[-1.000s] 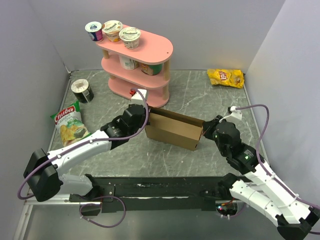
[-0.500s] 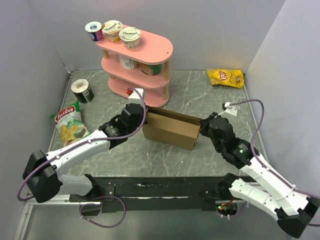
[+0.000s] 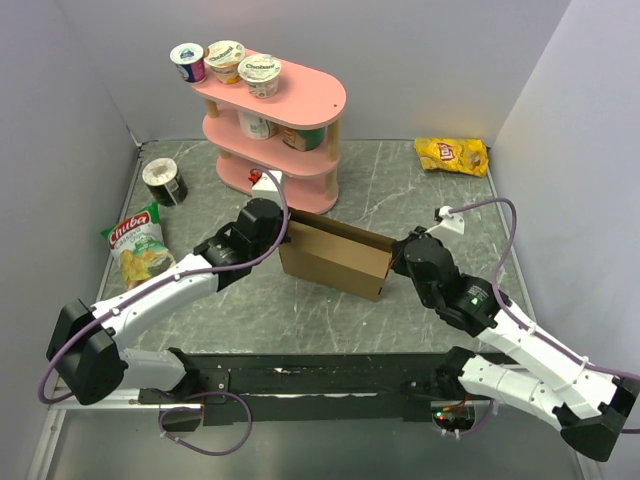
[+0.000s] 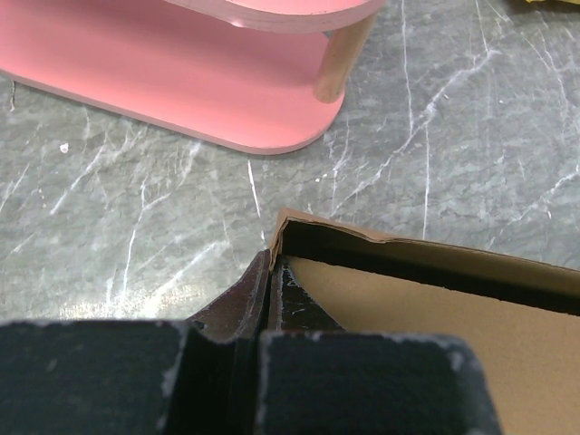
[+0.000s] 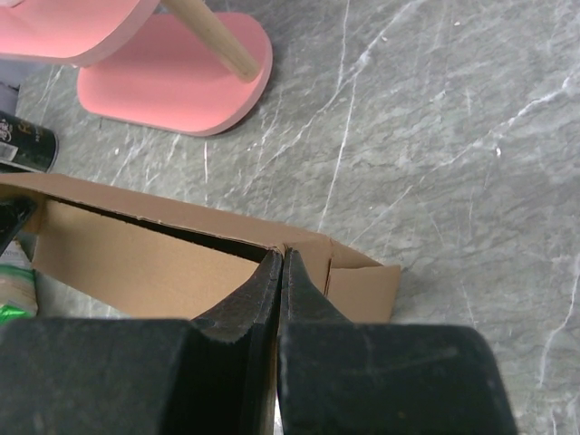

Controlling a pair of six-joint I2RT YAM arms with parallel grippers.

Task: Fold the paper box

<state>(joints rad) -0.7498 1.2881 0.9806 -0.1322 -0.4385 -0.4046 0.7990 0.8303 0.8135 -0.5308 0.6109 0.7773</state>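
Both arms now sit further left than a second ago, and the paper box (image 3: 335, 262) has shifted with them, so its left rear corner lies closer to the foot of the pink shelf (image 3: 290, 130). The box is held up off the table just in front of that shelf with its walls raised and its top open. The left gripper (image 4: 270, 276) is pinched closed at the end nearest the shelf, and the right gripper (image 5: 281, 272) is pinched closed at the far end. Both nip cardboard. This looks like the squaring-up step, since a small tab (image 5: 362, 288) juts outside the far corner. The next move probably calls for one claw to steady its end while the other presses that tab in. Only a thin strip of table (image 3: 300, 320) shows between box and shelf base, so any push should run away from the shelf, where the surface lies open.
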